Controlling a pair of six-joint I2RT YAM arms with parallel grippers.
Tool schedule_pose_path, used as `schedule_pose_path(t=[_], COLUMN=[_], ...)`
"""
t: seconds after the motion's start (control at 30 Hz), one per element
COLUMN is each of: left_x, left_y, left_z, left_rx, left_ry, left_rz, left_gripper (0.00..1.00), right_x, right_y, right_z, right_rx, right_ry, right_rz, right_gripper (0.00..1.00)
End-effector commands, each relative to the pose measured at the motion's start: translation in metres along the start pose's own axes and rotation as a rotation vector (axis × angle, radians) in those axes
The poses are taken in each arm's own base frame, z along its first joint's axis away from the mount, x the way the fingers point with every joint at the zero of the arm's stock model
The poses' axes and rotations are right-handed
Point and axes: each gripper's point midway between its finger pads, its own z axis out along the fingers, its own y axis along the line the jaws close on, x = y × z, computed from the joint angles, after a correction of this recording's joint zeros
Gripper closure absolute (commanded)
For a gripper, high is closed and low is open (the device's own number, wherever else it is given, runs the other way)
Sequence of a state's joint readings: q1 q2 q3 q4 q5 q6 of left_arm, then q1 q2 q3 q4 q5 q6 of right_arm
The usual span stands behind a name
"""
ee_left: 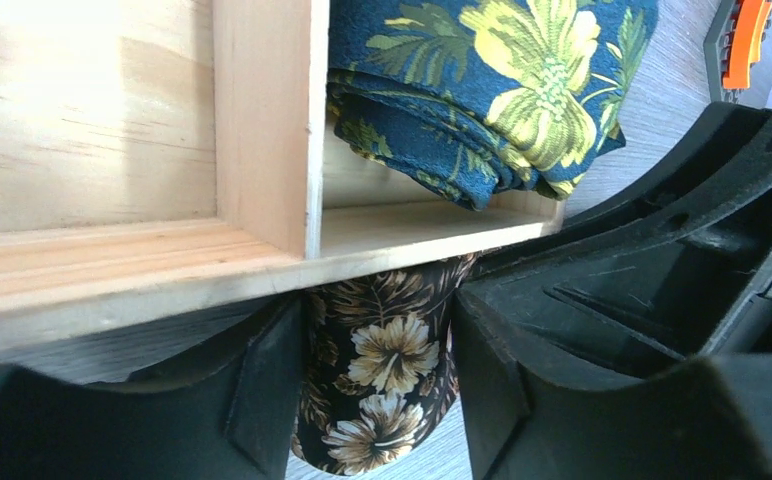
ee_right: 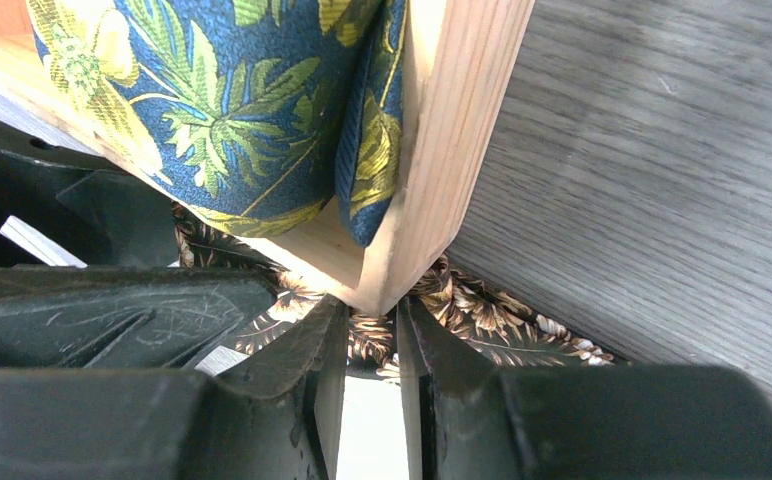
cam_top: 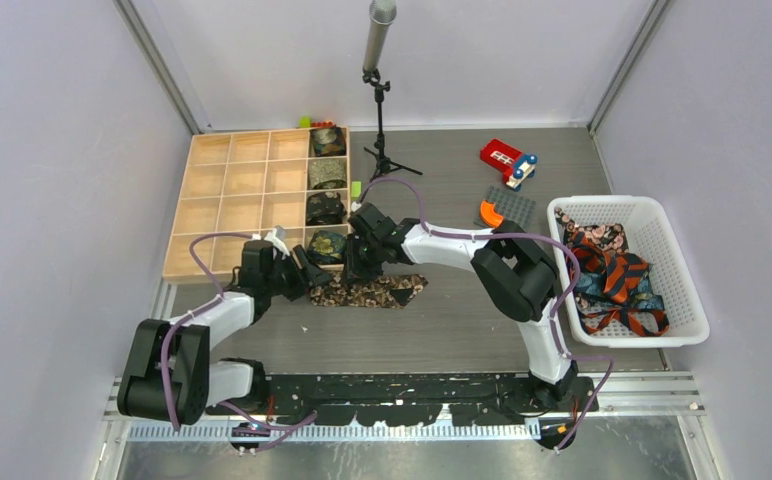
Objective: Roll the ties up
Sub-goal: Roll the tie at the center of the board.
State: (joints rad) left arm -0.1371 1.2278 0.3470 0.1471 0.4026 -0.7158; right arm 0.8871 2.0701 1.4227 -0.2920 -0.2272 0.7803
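Note:
A brown floral tie [cam_top: 372,291] lies flat on the table just in front of the wooden compartment tray [cam_top: 232,190]. My left gripper [cam_top: 307,274] is closing on its left, folded end [ee_left: 387,370], right against the tray's front wall [ee_left: 162,270]. My right gripper [cam_top: 361,264] is nearly closed, with its tips over the tie at the tray's corner [ee_right: 432,180]. A blue tie with yellow-green leaves [cam_top: 326,245] sits coiled in the tray's near right compartment; it also shows in the left wrist view [ee_left: 482,90] and the right wrist view [ee_right: 232,110].
Three more coiled ties [cam_top: 327,175] fill the tray's right column. A white basket [cam_top: 684,300] at the right holds loose red-orange and teal ties [cam_top: 617,270]. A microphone stand [cam_top: 380,110], a red toy [cam_top: 507,160] and a grey plate with an orange piece [cam_top: 507,210] stand behind.

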Motion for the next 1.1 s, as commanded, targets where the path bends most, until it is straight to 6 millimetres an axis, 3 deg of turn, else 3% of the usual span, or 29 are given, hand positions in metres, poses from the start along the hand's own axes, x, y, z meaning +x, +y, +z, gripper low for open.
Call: schedule_pose_path(t=[0.0, 0.2, 0.53, 0.73, 1.07], left_x=[-0.001, 0.0, -0.008, -0.018, -0.026], left_y=[-0.008, -0.008, -0.003, 0.005, 0.001], left_z=[0.003, 0.0, -0.019, -0.037, -0.05], left_rx=[0.047, 0.04, -0.096, -0.22, -0.35], left_ry=[0.003, 0.01, 0.001, -0.015, -0.033], left_rz=[-0.011, -0.015, -0.004, 0.036, 0.139], left_gripper=[0.48, 0.63, 0.8, 0.84, 0.87], right_x=[0.003, 0.005, 0.006, 0.01, 0.015], right_y=[0.007, 0.01, 0.044, 0.064, 0.094], right_z=[-0.002, 0.003, 0.012, 0.02, 0.035], right_rx=[-0.019, -0.032, -0.072, -0.106, -0.222], right_ry=[-0.002, 0.001, 0.003, 0.003, 0.005], right_rz=[-0.001, 0.013, -0.009, 0.007, 0.072], right_gripper=[0.72, 0.73, 0.74, 0.75, 0.75])
